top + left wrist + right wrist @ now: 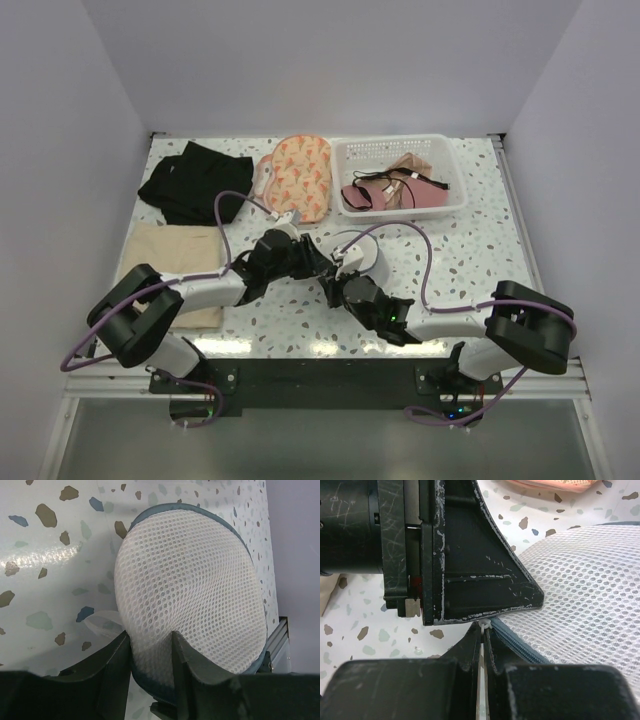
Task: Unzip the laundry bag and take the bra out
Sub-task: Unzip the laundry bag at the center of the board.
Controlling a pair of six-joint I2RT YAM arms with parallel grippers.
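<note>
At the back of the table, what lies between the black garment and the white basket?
An orange patterned fabric piece lies there, seen in the top external view.

Robotics laboratory test cell: plain white enclosure walls [330,60] around a speckled tabletop [480,250], a black mounting plate [320,378] on a metal rail [110,378], and exposed purple cables [424,265].

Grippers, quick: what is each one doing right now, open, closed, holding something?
Left gripper: partly open, closing on the mesh edge of the laundry bag.
Right gripper: shut, pinching the bag's white zipper pull.
</note>
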